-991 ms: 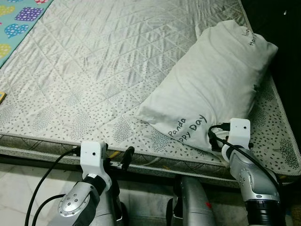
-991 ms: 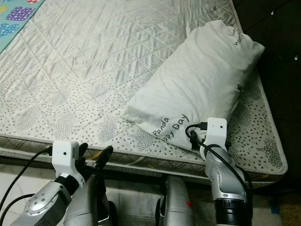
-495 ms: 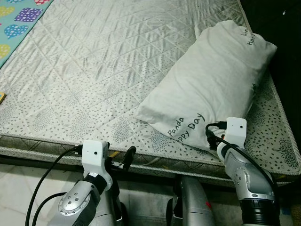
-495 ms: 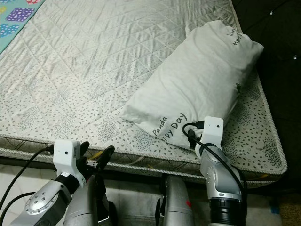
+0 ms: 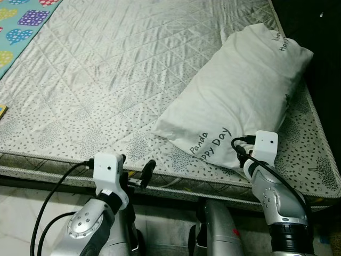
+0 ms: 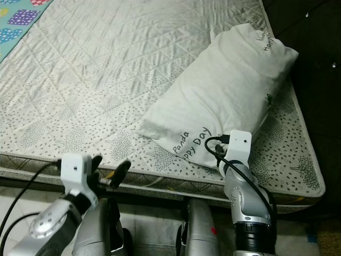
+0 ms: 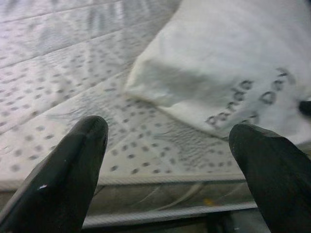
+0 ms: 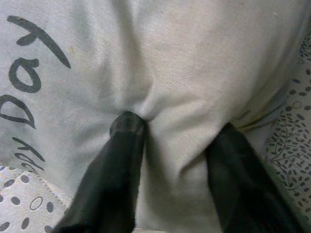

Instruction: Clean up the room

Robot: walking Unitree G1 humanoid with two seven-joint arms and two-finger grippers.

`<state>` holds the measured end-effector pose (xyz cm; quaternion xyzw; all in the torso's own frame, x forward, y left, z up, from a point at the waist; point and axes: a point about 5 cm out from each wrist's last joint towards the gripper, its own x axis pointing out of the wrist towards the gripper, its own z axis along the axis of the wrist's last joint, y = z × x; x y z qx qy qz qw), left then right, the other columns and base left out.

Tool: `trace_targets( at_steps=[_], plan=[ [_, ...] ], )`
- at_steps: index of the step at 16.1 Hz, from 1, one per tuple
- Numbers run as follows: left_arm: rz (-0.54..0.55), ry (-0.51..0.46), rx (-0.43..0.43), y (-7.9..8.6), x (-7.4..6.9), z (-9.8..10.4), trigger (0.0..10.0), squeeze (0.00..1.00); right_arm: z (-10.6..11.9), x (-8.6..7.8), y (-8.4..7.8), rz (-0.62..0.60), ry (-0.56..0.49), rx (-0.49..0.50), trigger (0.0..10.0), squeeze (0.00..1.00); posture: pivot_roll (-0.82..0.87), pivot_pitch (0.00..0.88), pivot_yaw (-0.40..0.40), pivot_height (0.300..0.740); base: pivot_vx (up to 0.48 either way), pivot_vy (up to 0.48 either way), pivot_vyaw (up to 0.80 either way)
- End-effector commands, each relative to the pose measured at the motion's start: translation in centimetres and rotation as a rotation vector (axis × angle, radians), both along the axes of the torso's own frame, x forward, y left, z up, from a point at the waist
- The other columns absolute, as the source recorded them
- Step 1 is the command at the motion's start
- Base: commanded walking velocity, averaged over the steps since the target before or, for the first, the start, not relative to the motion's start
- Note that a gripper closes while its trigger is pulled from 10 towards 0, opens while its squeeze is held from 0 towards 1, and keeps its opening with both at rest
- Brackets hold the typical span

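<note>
A white pillow (image 5: 240, 96) printed with "Panda" and "Happy Day" lies slantwise on the bare mattress (image 5: 106, 80), along the mattress's right side, with its near end close to the mattress's front edge and its far end up against the dark strip beyond the right edge. The right gripper (image 8: 170, 160) is at the pillow's near end, just past the printed words, and its two black fingers (image 8: 119, 179) are pressed into the fabric with a bunched fold of pillow pinched up between them (the cloth puckers into creases that run toward the fingertips), so it is clamped on the pillow's near end. From the head camera the right arm's white wrist block (image 5: 266, 145) sits directly against that same end of the pillow, above the mattress's front edge. The left gripper (image 7: 167, 145) hangs in front of the mattress's front edge, well to the left of the pillow, its fingers (image 7: 73, 165) spread wide apart with nothing between them; past them lie the dotted border of the mattress and the pillow's near left corner. A colourful heart-patterned cloth (image 5: 24, 24) lies at the far left corner of the mattress, well apart from the pillow. Below the mattress's front edge is pale tiled floor (image 5: 21, 213).
</note>
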<state>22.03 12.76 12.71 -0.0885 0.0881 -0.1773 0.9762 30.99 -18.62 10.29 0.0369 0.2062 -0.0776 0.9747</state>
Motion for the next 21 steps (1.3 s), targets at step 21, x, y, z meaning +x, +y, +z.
trace_targets(
  at_steps=[21],
  plan=[
    [-0.062,-0.010,0.007,-0.4,-0.5,0.1,10.0,0.00,5.9,7.6,-3.1,0.025,-0.197,-0.220,0.0,0.00,-0.09,0.190,-0.015,0.597,0.000,0.000,0.00]
  ],
)
